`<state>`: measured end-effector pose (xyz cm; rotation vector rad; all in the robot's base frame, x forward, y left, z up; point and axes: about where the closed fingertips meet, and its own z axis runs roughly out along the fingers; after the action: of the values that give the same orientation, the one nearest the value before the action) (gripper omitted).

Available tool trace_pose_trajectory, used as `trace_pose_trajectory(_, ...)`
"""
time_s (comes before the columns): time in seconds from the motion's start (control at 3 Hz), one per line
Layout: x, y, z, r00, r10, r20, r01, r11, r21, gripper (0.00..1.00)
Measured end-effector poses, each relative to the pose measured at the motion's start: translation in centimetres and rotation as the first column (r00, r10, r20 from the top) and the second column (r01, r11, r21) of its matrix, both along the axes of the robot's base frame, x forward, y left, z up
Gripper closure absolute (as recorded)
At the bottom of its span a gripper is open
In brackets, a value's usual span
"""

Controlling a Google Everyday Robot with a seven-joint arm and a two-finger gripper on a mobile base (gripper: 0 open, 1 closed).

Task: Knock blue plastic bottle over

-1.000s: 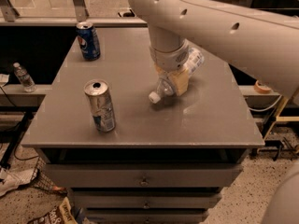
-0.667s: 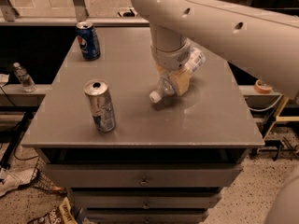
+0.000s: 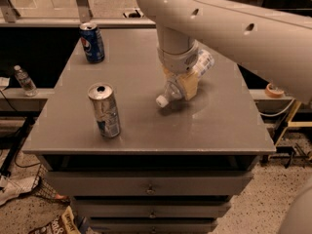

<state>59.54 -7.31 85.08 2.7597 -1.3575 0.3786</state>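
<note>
The blue plastic bottle [image 3: 171, 90] lay tipped on its side a little right of the frame's centre. Its white cap pointed toward the lower left and its pale label end ran up to the right, under the arm. From where I stood it looked to be down already, so the knocking itself was most likely done.

The gripper [image 3: 183, 82] hung directly over the bottle's middle, pressed close against it. I couldn't tell how far open it was, or whether it had hold of the bottle or only leaned on it.

The grey table [image 3: 146, 135] had bare top around the bottle. The silver can [image 3: 104, 111] stood upright well to the left, and the dark blue Pepsi can [image 3: 92, 43] stood at the upper left corner, both far from the arm.

To finish this well, I reckoned the arm ought to let go of any contact and rise straight up. A sideways drag might roll the bottle toward the right edge of the table or stand it up again.
</note>
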Motion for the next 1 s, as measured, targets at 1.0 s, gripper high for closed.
trace_pose_trajectory(1.0, 0.08, -0.03, 0.05, 1.0, 0.0, 0.008, 0.0, 1.0, 0.004, 0.0)
